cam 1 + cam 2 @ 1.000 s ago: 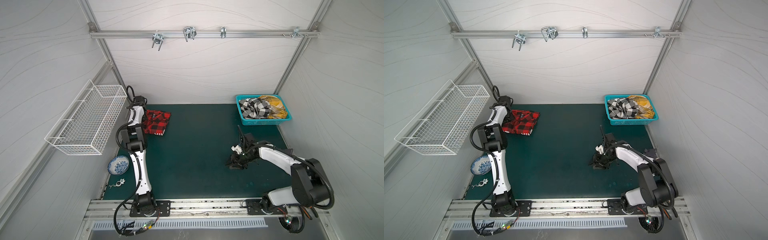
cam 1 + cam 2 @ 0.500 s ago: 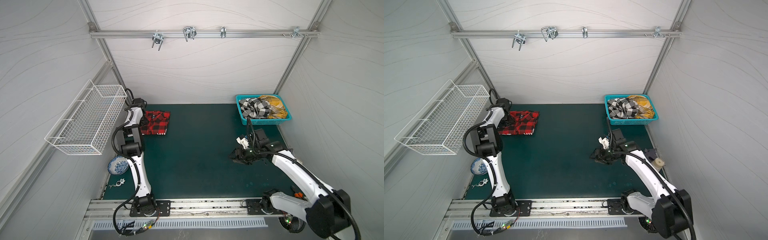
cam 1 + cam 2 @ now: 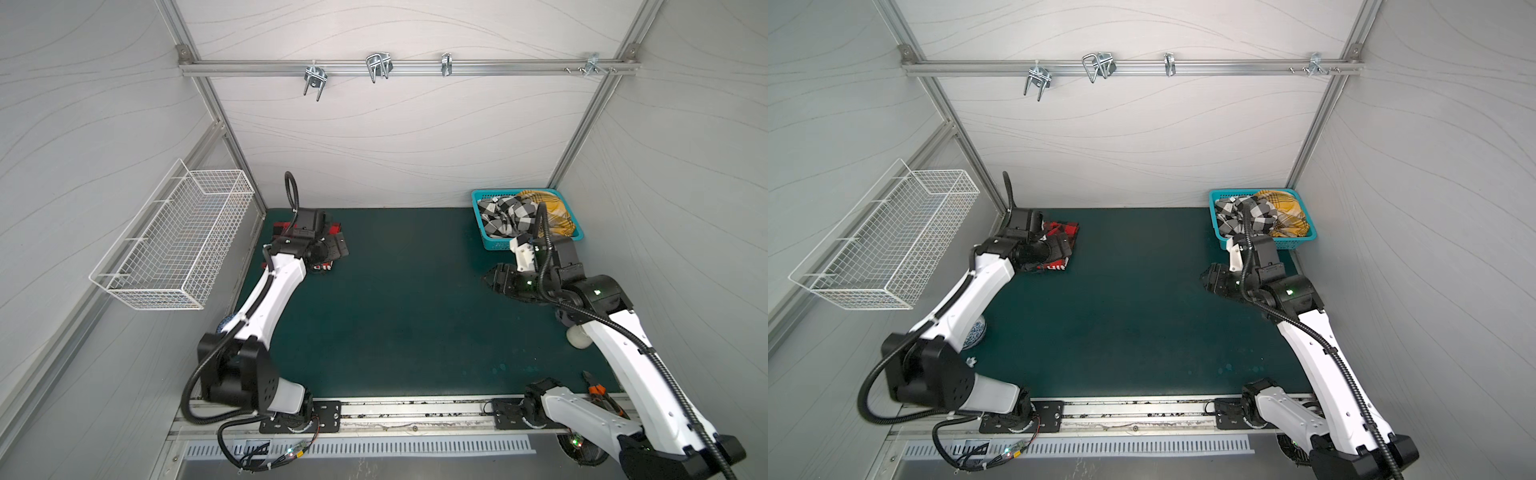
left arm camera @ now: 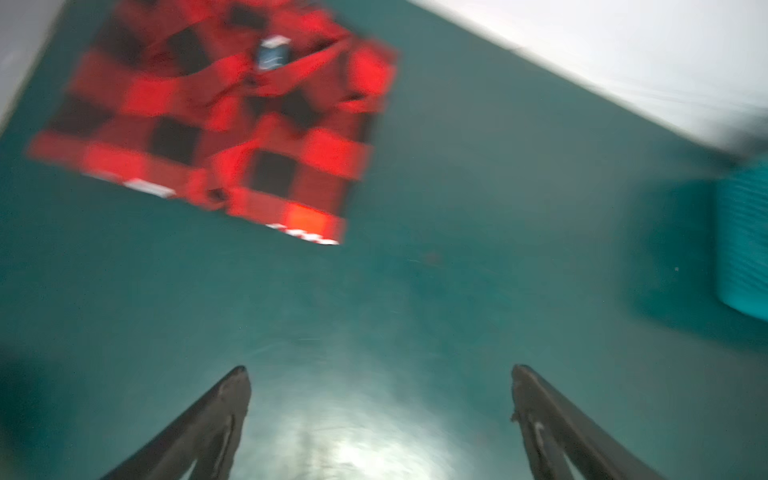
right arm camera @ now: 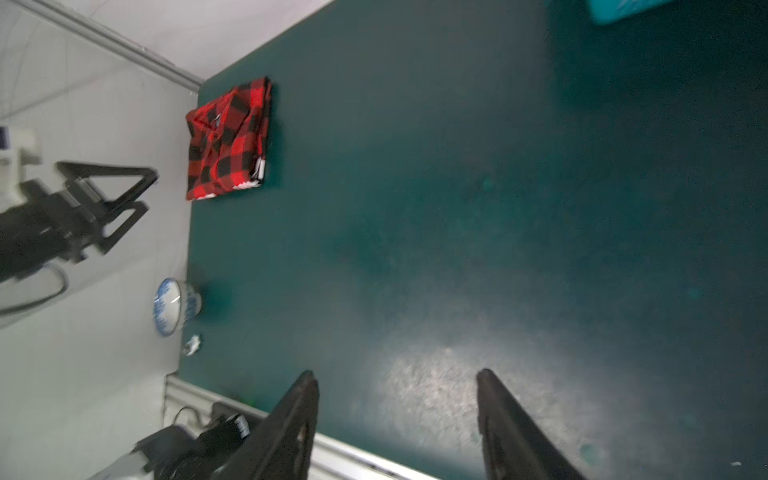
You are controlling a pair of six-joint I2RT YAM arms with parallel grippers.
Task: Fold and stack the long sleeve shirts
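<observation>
Long sleeve shirts, read outward from the tools. Left gripper (image 4: 378,374): jaws spread wide, nothing between them, poised over bare green mat (image 4: 415,291) near the red-and-black shirt (image 4: 216,124). Right gripper (image 5: 397,374): jaws parted, likewise empty, above the mat on the opposite side, close to the teal basket (image 3: 478,218). Red-and-black shirt folded into a flat rectangle at the back left corner of the mat, collar uppermost. Black-and-white shirt (image 3: 1246,216) and mustard-yellow shirt (image 3: 1287,214) bunched unfolded in the basket at the back right corner. Step in hand, as judged: first shirt folded and laid down, second not yet fetched. Next move, probably: reach into the basket, pinch the black-and-white cloth, lift clear without dragging the yellow one along. Writing: small neck label (image 4: 272,52) and white lettering (image 4: 303,235) along the hem, both too blurred to read.
</observation>
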